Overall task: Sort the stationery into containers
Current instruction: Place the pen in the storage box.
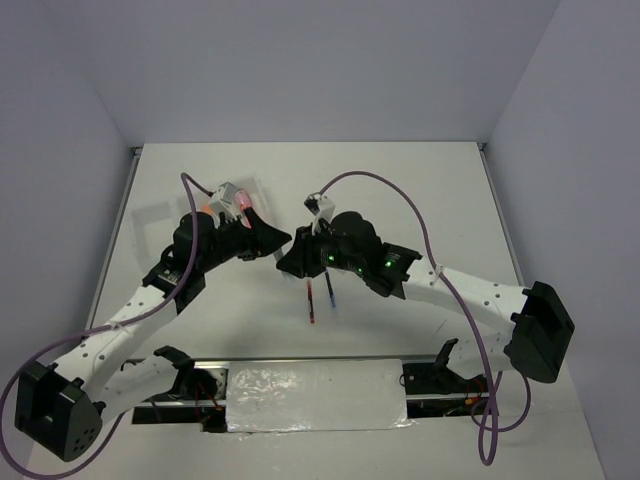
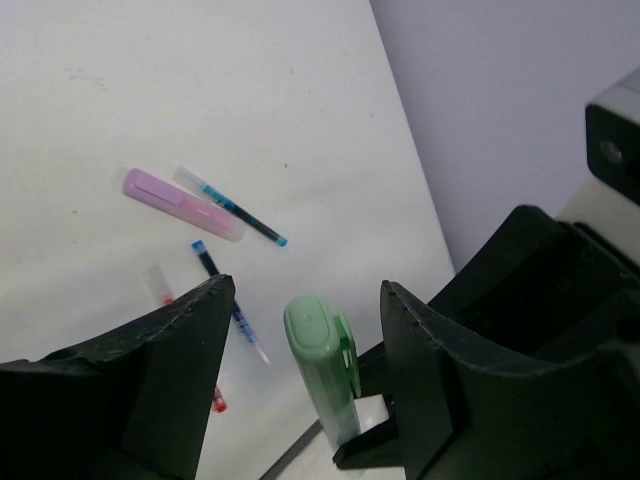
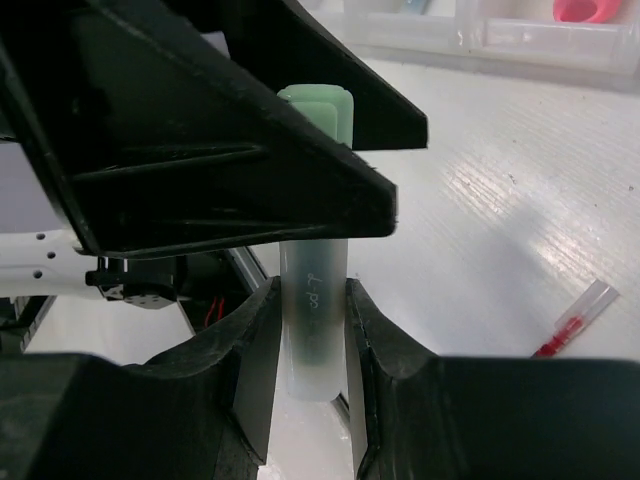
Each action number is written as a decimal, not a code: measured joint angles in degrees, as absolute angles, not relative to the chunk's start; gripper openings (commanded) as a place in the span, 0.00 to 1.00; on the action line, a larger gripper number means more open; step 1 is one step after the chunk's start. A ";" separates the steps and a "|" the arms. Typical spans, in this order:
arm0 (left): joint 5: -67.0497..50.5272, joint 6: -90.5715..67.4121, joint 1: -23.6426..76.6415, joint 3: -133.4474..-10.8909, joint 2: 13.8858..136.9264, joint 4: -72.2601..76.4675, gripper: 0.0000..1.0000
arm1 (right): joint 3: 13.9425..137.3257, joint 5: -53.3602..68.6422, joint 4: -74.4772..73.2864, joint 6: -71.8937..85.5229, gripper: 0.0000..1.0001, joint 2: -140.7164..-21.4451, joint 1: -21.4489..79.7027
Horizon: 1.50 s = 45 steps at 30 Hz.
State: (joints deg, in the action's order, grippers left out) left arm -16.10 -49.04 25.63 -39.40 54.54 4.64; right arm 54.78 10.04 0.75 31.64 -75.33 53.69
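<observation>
My right gripper (image 3: 312,300) is shut on the pale barrel of a green highlighter (image 3: 315,270) and holds it above the table. My left gripper (image 2: 307,288) is open, its jaws on either side of the highlighter's green cap (image 2: 322,365) with gaps on both sides. In the top view the two grippers meet at mid-table, left (image 1: 283,240) and right (image 1: 285,262), and hide the highlighter. The translucent tray (image 3: 520,40) holds a pink-red marker (image 3: 590,10). It shows behind the left arm in the top view (image 1: 228,195).
On the table lie a lilac highlighter (image 2: 182,204), a dark pen (image 2: 232,206), a blue pen (image 2: 225,300) and a red pen (image 3: 572,322). The red pen (image 1: 310,305) and blue pen (image 1: 331,290) lie just below the grippers. A foil-covered strip (image 1: 315,395) lies at the near edge.
</observation>
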 measured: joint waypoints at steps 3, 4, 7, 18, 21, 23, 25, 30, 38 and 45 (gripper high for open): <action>-16.60 -50.00 25.63 -39.38 55.88 5.96 0.41 | 54.98 10.22 1.30 31.64 0.37 -75.40 53.69; -16.71 -50.33 25.63 -39.38 56.18 6.22 0.35 | 55.27 9.93 1.13 31.62 0.42 -75.55 53.69; -15.44 -50.00 25.71 -39.75 56.47 5.98 0.13 | 57.06 8.54 -0.25 31.07 0.67 -77.32 53.47; 6.85 -47.16 7.49 -61.73 74.67 -17.78 0.15 | 53.01 2.74 -4.21 30.30 1.00 -73.73 38.87; 14.70 -45.91 3.79 -73.08 83.00 -23.46 0.14 | 48.34 1.87 -7.20 29.71 1.00 -67.77 38.70; 18.20 -44.95 2.85 -80.90 89.32 -26.00 0.17 | 47.09 1.76 -8.27 29.10 1.00 -65.25 38.76; 20.67 -44.53 2.59 -86.61 94.91 -28.03 0.23 | 46.19 1.83 -8.40 28.58 1.00 -63.77 38.74; 24.71 -43.70 2.55 -91.24 103.39 -32.93 0.28 | 45.30 2.09 -9.13 26.94 1.00 -63.20 38.72; 26.35 -43.55 1.69 -88.71 105.78 -36.07 0.99 | 48.29 1.85 -10.46 19.92 0.98 -69.82 38.35; 26.52 -43.86 1.04 -88.68 105.38 -37.47 0.99 | 58.50 0.21 -14.96 9.34 0.59 -86.78 38.37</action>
State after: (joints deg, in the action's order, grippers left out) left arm 26.52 -43.86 1.04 -88.68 105.38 -37.47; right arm 58.50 0.21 -14.96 9.34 -86.78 38.37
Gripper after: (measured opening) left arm 0.993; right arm 0.689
